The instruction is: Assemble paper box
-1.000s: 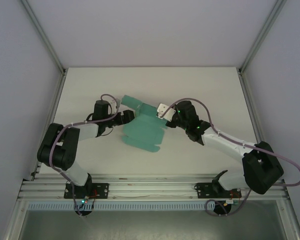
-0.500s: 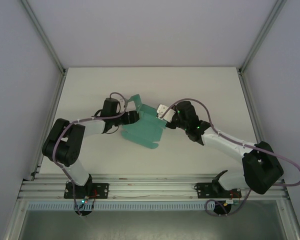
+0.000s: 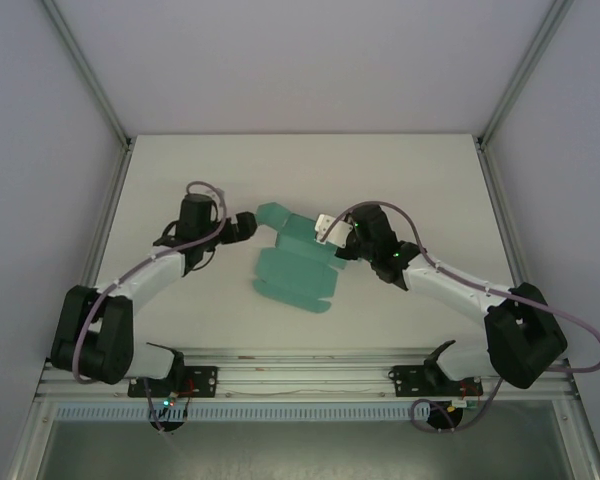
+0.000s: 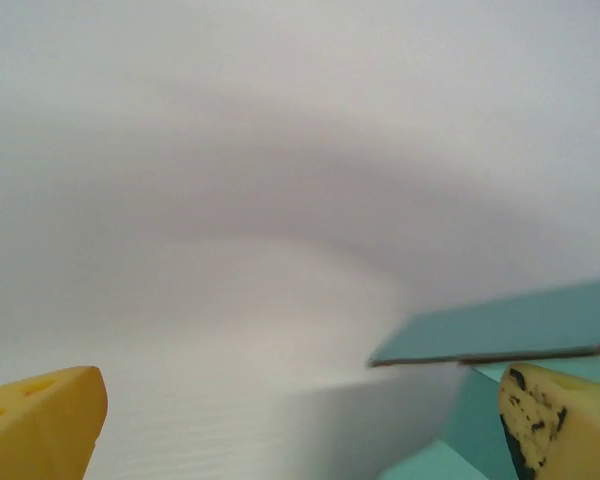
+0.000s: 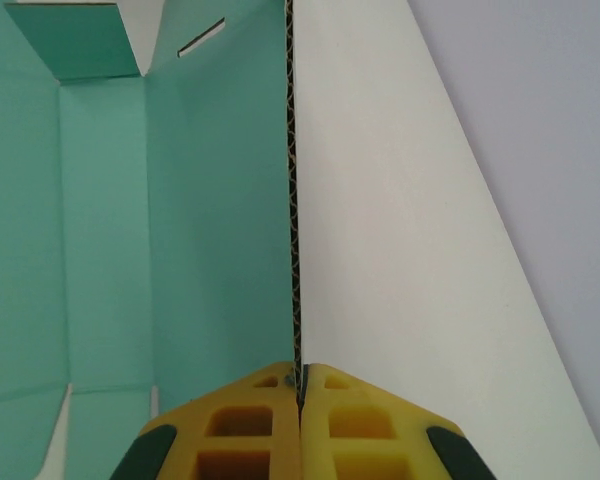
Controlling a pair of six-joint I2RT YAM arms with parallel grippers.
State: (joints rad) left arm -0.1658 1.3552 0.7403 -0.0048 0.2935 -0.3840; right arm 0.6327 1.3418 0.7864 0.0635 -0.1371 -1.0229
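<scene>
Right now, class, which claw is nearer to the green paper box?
Right. The right claw is shut on a wall of the box, at its right side; the left claw hangs open beside its far-left flap.

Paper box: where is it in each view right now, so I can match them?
Top external: paper box at table centre, between the two arms.
Left wrist: lower right corner, a teal panel seen edge-on.
Right wrist: left half, one wall pinched by the right gripper's fingers at bottom centre.
Shared landmark: the white table, also beside the box in the left wrist view.
</scene>
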